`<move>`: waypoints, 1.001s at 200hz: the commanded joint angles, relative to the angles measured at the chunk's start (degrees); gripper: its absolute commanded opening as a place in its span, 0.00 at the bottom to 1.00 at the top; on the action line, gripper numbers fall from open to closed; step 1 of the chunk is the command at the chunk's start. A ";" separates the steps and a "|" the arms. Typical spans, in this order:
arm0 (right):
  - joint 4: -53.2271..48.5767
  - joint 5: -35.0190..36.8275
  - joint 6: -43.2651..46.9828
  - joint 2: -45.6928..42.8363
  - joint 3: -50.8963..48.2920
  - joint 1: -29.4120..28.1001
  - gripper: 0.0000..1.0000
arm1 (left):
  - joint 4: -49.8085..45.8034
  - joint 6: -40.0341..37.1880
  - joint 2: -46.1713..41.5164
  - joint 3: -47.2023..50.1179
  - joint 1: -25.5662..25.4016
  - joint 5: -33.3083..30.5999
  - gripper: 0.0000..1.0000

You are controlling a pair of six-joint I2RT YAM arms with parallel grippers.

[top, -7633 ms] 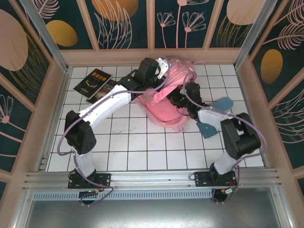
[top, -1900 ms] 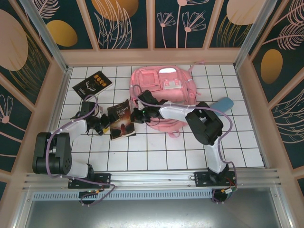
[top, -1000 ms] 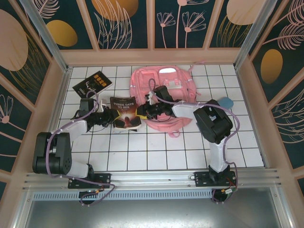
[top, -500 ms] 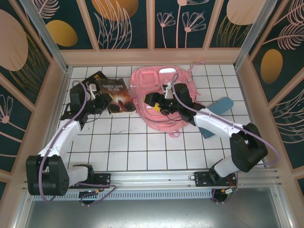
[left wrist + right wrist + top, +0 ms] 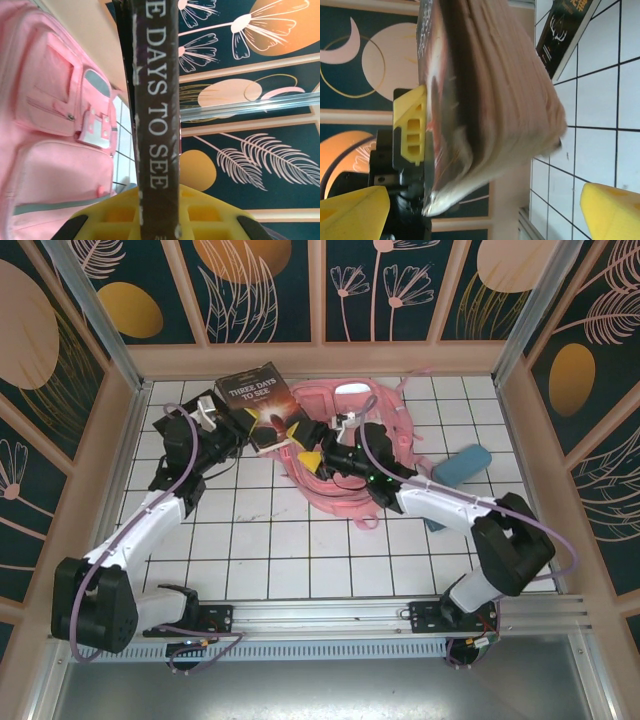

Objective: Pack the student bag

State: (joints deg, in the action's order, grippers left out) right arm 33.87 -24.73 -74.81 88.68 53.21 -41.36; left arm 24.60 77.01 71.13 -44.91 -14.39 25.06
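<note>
Student bag (image 5: 335,492) is laid flat on the tabletop (image 5: 300,560), toward 12 o'clock. The "Three Days to See" book (image 5: 258,405) is pinched at the spine by the left gripper (image 5: 159,220) and held clear of the tabletop at the bag's 11 o'clock corner. The right gripper (image 5: 305,445) is spread wide just beside the book, with nothing gripped. Whether the bag's main compartment is unzipped cannot be told. Progress is judged early: the held book is not yet inserted. A second book (image 5: 565,27), left of the bag, and the blue pencil case (image 5: 462,464), at the bag's 3 o'clock, are left unpacked.
</note>
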 commanded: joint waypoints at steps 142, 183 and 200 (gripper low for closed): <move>8.87 8.38 -16.79 9.22 11.21 -1.31 0.49 | 12.67 8.06 2.76 -0.89 -2.70 -9.56 0.10; 8.19 7.34 -16.76 9.53 11.71 -1.26 0.28 | 11.60 7.74 2.60 -0.80 -2.66 -9.40 0.15; 6.33 9.32 -15.19 7.13 9.40 -1.01 0.19 | 9.76 7.00 2.68 -1.35 -2.68 -8.85 0.30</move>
State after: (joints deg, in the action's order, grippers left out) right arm 39.59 -16.53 -91.37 98.45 63.51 -42.26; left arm 30.65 84.01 74.22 -44.91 -16.84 15.59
